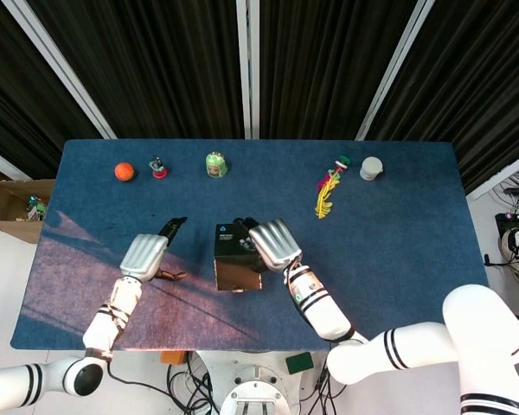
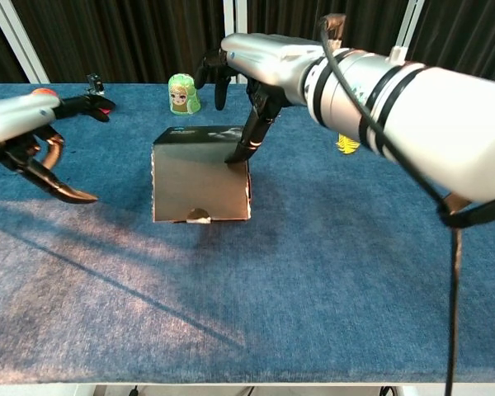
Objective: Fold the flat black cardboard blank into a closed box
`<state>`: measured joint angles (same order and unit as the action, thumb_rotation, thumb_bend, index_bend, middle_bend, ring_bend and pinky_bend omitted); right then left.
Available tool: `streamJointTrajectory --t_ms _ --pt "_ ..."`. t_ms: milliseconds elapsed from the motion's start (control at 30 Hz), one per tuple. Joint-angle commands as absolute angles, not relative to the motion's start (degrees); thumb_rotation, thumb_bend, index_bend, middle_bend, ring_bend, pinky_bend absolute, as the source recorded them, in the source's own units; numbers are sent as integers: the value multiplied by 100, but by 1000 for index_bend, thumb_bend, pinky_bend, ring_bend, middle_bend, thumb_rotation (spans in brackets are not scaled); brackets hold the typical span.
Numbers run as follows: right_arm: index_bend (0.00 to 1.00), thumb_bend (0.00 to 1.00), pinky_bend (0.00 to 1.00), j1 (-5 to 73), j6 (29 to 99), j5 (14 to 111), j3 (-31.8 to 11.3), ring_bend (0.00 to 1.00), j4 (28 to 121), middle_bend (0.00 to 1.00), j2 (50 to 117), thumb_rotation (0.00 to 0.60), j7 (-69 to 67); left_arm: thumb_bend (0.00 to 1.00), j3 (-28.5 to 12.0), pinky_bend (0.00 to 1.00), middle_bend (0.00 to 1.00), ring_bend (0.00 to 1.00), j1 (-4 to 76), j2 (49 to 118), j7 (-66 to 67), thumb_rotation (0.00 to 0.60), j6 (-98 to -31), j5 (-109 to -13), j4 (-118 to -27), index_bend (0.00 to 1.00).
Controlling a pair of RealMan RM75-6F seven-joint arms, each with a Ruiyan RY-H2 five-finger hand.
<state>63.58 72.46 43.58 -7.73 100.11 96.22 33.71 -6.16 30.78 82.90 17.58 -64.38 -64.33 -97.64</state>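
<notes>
The black cardboard box [image 1: 237, 259] [image 2: 200, 177] stands folded up near the middle of the blue table [image 1: 398, 251], its front face upright with a small notch at the bottom edge. My right hand [image 1: 272, 244] [image 2: 256, 82] hovers over the box's right rear corner, and one of its fingertips [image 2: 235, 153] is at the front face's upper right. My left hand [image 1: 144, 255] [image 2: 33, 132] hangs well to the left of the box, apart from it, fingers spread and holding nothing.
Along the far edge stand an orange ball [image 1: 124, 171], a small figurine [image 1: 158, 168] [image 2: 96, 81], a green doll [image 1: 215, 164] [image 2: 181, 93], a yellow feather toy [image 1: 327, 194] [image 2: 346, 142] and a white cup [image 1: 371, 168]. A carton [image 1: 13, 207] sits off the table's left end.
</notes>
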Motion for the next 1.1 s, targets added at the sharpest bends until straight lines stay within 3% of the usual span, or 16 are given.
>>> streamJointTrajectory --t_ms 33,433,733,1100 --pt "274 3 1000 6230 7450 4655 -679 737 9656 353 10072 600 3666 14 -590 1000 86 703 2960 8045 1782 542 -6588 -6474 -9978 0" --pt "367 47 1000 5884 7728 5485 -461 746 8820 400 10743 600 4210 15 -552 1000 69 693 2874 7790 1558 569 -6576 -6697 -10088 0" --pt "492 205 1000 5590 7661 6335 -291 757 7661 482 11284 600 4016 14 -584 1000 63 687 2914 7755 1336 572 -6428 -6787 -10069 0" --pt "511 335 1000 5357 7420 6823 -400 760 7048 497 11523 600 4143 14 -578 1000 58 680 2921 7765 1180 575 -6356 -6886 -10005 0"
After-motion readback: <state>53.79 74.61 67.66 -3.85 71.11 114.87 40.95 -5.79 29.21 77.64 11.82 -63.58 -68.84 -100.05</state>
